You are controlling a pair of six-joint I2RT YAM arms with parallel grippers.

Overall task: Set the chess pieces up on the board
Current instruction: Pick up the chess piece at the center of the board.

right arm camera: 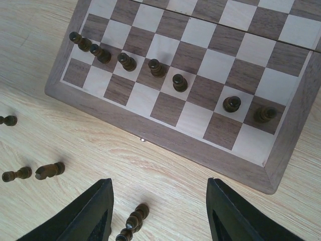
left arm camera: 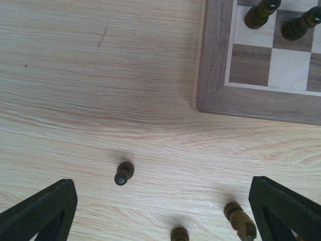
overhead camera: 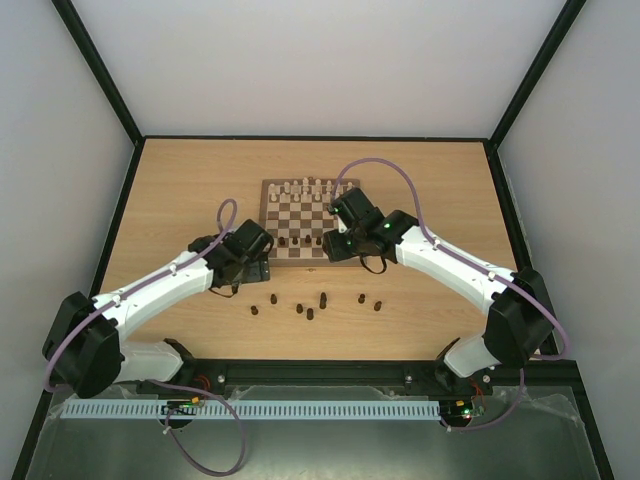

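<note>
Top view: the left gripper [overhead camera: 258, 268] hangs at the near left corner of the square brown-and-cream checkered wooden chessboard [overhead camera: 268, 216]. The right gripper [overhead camera: 334, 242] is over its near edge, with tiny dark brown wooden chessmen [overhead camera: 322, 298] loose on the light wooden tabletop [overhead camera: 180, 190] on the near side of both. Left wrist view: fingers apart, empty, three dark chessmen [left arm camera: 123, 173] between them, board corner ahead-right. Right wrist view: fingers apart, empty, seven dark chessmen in a row on the board ahead, others lying between and left of the fingers.
</note>
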